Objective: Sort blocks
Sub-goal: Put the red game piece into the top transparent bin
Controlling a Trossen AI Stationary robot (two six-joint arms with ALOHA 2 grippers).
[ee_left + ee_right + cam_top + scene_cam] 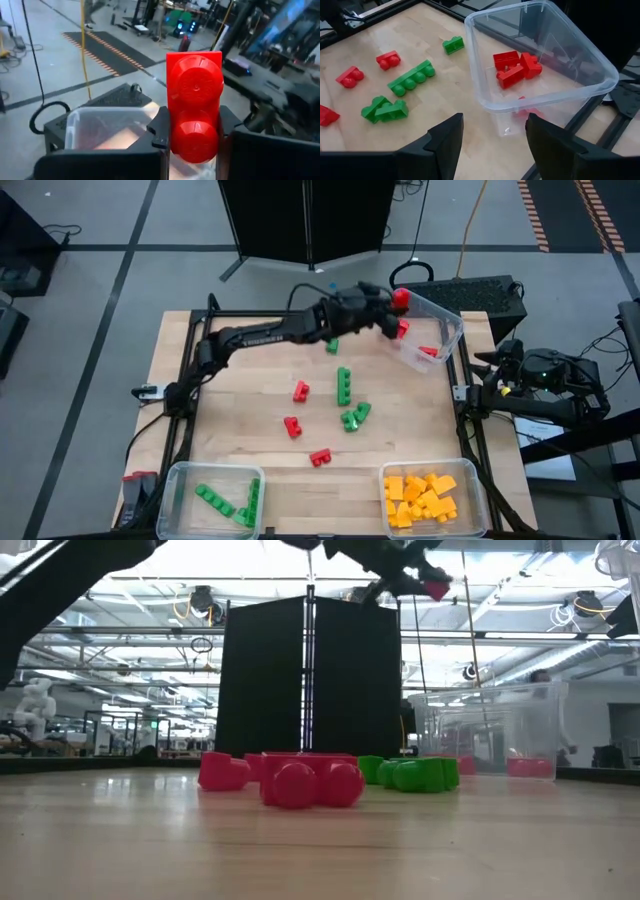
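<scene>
Left gripper point(399, 302) clamped on red block point(195, 112), raised over clear bin point(447, 326). Right gripper point(492, 137) half open, empty, bin just ahead. No legible writing.

Grey floor point(90, 270), black partition point(310, 675) behind.

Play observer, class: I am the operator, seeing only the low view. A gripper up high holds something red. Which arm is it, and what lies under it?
Observer: It is the left gripper, shut on a red block, over the far corner of the clear bin.
Operator: Anything in that bin?
Observer: Yes, several red blocks lie inside, and no other colour.
Operator: And the right arm?
Observer: The right gripper is open at the table's right edge, facing the bin.
</scene>
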